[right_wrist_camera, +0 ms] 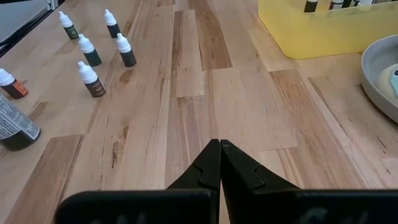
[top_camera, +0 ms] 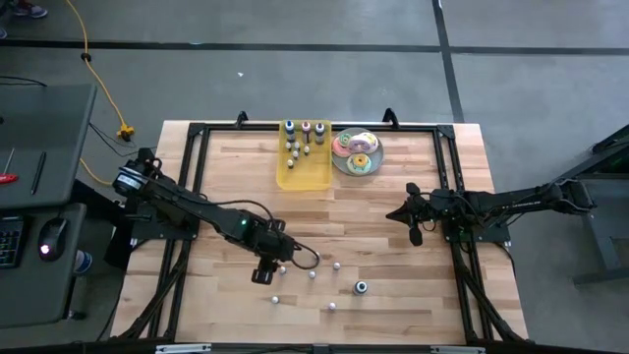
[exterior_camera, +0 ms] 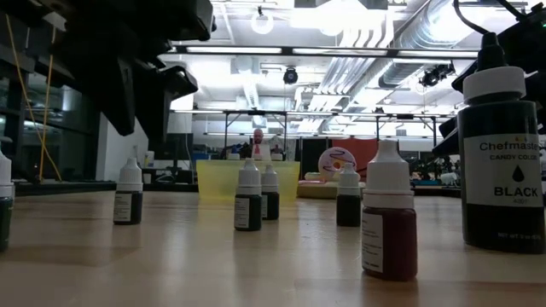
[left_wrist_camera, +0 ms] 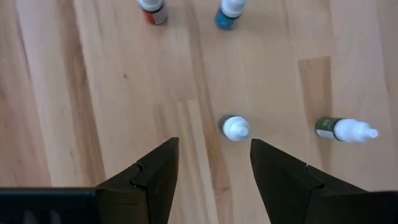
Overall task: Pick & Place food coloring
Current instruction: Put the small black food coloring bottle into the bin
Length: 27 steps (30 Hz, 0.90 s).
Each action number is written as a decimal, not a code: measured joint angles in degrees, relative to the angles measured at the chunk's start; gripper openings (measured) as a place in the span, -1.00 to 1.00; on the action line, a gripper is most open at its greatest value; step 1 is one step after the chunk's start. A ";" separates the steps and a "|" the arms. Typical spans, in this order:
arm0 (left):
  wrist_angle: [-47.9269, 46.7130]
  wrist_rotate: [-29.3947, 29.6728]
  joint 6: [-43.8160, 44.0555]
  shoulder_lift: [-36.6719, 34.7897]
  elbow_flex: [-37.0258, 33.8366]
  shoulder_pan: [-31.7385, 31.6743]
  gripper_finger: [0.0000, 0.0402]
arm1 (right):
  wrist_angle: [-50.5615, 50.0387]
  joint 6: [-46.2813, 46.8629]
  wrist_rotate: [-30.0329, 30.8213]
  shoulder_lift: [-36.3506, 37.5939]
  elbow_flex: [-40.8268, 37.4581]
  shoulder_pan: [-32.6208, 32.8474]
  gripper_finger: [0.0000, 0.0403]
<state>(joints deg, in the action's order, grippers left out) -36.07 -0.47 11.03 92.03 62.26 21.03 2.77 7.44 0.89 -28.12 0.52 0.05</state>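
Observation:
Several small food coloring bottles stand loose on the near half of the wooden table [top_camera: 393,256]; more stand in the yellow tray [top_camera: 305,169] at the far edge. My left gripper [top_camera: 265,274] hangs open over the loose ones, pointing steeply down. In the left wrist view, one white-capped bottle [left_wrist_camera: 235,128] stands upright on its base just beyond the gap between the fingertips [left_wrist_camera: 214,142], untouched. A green-labelled bottle [left_wrist_camera: 345,129] stands upright nearby. My right gripper [right_wrist_camera: 219,147] waits shut at the table's right side [top_camera: 413,221], holding nothing.
A plate of pastel doughnuts [top_camera: 356,152] sits beside the tray at the far edge. A larger black-labelled bottle [exterior_camera: 501,162] stands near the front, right of the small ones. Black frame rails [top_camera: 197,177] run along the table's sides. Bare wood lies in the table's middle.

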 joint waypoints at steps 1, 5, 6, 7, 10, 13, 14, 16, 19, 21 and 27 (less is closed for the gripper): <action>0.22 -0.02 -0.02 0.00 -0.02 0.09 -0.03 | -0.02 0.00 0.00 0.00 0.00 0.00 -1.00; 1.19 -0.29 1.30 1.07 -0.04 0.49 -0.03 | 0.02 0.00 0.00 0.00 -0.01 -0.01 -1.00; 1.61 -0.35 2.03 1.12 -0.04 0.46 -0.03 | 0.00 0.00 0.00 0.00 -0.01 -0.01 -1.00; 2.74 -0.44 2.69 1.76 0.14 0.47 -0.03 | -0.04 0.00 -0.02 0.00 0.01 0.01 -1.00; 2.36 -0.49 4.23 3.33 0.54 1.07 -0.03 | -0.03 0.00 0.00 0.02 0.00 0.00 -1.00; 4.12 -0.74 4.33 4.59 2.35 1.23 -0.03 | 0.01 0.00 0.00 0.00 0.01 0.00 -1.00; 3.36 -0.78 4.60 4.67 2.47 1.21 -0.03 | 0.08 0.00 0.00 -0.09 0.01 0.01 -1.00; 2.73 -1.23 5.87 5.68 3.09 1.47 -0.03 | -0.37 0.00 0.00 0.12 0.01 0.00 -1.00; 2.36 -1.21 7.14 6.35 3.39 1.52 -0.03 | -0.19 0.00 0.00 -0.02 0.00 0.01 -1.00; 3.20 -1.73 7.79 7.07 3.52 1.56 -0.03 | -0.08 0.00 -0.01 -0.02 0.00 -0.01 -1.00; 1.80 -2.39 9.01 7.65 3.44 1.62 -0.03 | -0.08 0.00 -0.01 0.00 0.00 0.01 -1.00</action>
<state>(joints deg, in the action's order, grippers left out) -34.27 -2.86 20.03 99.68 65.70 22.65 2.68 7.44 0.88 -28.12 0.52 0.05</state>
